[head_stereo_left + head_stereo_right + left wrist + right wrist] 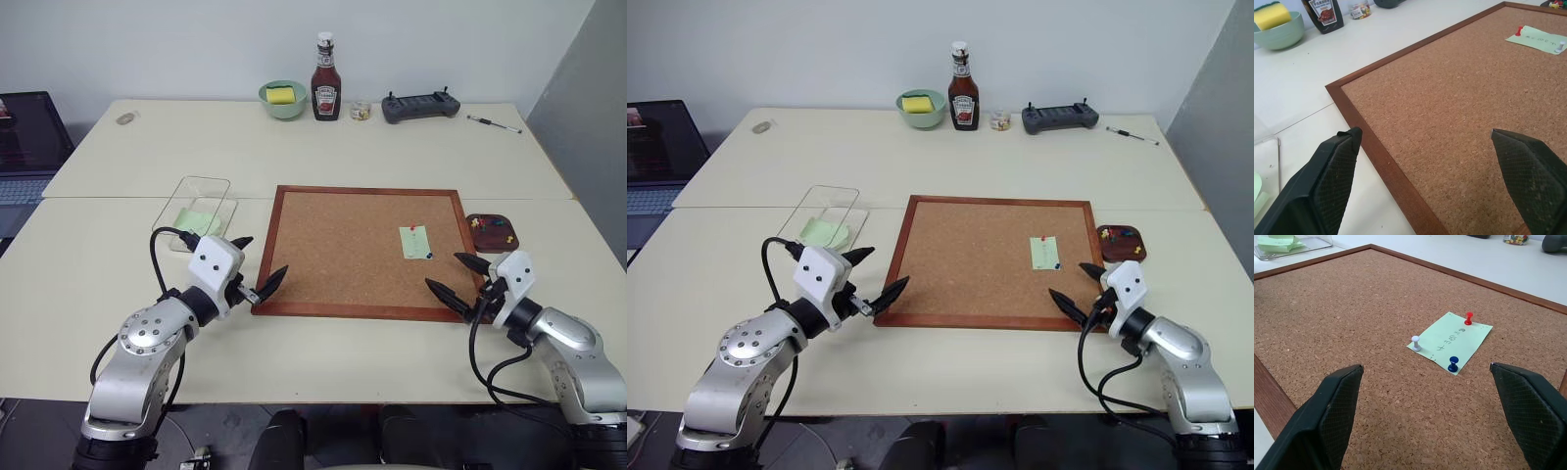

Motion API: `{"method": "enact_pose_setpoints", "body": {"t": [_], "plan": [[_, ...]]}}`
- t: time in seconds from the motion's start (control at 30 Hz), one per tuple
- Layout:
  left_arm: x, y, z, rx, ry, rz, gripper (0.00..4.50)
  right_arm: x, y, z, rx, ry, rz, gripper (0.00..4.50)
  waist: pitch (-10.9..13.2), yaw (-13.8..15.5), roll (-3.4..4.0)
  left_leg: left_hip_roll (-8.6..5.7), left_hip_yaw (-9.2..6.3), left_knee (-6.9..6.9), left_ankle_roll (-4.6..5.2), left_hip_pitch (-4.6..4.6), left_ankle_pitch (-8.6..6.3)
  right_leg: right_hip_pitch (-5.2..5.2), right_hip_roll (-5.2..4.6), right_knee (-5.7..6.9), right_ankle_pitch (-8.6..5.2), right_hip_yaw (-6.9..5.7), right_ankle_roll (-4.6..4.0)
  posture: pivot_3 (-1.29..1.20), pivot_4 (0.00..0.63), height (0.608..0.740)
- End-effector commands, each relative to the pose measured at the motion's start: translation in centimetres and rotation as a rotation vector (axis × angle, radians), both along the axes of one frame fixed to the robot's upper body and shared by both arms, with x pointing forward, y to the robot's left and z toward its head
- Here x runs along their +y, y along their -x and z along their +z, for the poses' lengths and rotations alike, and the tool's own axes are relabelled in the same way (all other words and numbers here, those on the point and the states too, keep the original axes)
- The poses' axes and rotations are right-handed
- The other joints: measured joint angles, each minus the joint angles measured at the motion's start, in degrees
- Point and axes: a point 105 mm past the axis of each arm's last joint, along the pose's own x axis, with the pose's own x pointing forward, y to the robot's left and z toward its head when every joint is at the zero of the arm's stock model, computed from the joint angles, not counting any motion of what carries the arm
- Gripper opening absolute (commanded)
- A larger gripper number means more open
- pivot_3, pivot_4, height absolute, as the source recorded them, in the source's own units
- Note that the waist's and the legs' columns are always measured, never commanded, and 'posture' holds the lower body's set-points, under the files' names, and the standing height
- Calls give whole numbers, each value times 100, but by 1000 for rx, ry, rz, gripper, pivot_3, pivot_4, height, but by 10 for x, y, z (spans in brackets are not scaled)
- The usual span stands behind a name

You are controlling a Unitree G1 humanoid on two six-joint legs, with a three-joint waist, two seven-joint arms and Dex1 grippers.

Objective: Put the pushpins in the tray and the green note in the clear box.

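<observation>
Both arms hang low over the near edge of the table. The right gripper [462, 277] has its fingers spread wide and holds nothing; the left gripper [257, 264] is equally splayed and empty, straddling the near left corner of the cork board [343, 245].

Just ahead of the right gripper the green note [1449, 341] lies on the cork, pinned by three pushpins: a blue pin [1416, 343] nearest, a white pin [1453, 364] beside it, and a red pin [1468, 318] at the far corner. So I'd say pin-pulling is the step in hand. The next move calls for narrowing those fingers onto one tiny head and lifting straight up without tearing the paper.

The tray [493, 232], already holding some pins, sits just beyond and outboard of the right gripper, a short carry over the board's raised frame. The clear box [193, 213], with green slips inside, lies just past the left gripper. Bare cork between the two leaves ample room.
</observation>
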Motion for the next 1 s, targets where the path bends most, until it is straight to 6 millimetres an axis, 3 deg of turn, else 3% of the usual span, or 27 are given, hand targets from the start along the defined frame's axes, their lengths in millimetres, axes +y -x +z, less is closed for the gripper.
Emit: {"method": "enact_pose_setpoints", "body": {"t": [0.03, 0.63, 0.8, 1.0], "plan": [[-3, 1, 19, -79, 5, -13, 4471, 1, 0, 12, -42, -1, 17, 4375, 0, -1, 0, 0, 0, 0, 0, 0, 0, 0, 0, 0, 0, 0, 0, 0, 150, 740], [-9, 1, 29, -126, 12, -97, 4471, 4, -1, 15, -43, 4, 24, 4375, 0, -1, 0, 0, 1, 0, 0, 0, 0, 0, 0, 0, 0, 1, 0, 0, 150, 740], [-15, 6, 27, -106, 24, -164, 3674, 4, -3, 17, -45, 5, 22, 4500, 0, -1, 0, 0, 1, 0, 0, 0, 0, 0, 0, 0, 0, 0, 0, 0, 150, 740], [-20, 3, 27, -104, 29, -189, 2377, 5, -3, 18, -36, -3, 18, 4500, 0, -1, 0, 0, 0, 0, 0, 0, 0, 0, 0, 0, 0, 0, 0, 0, 150, 740]]}}
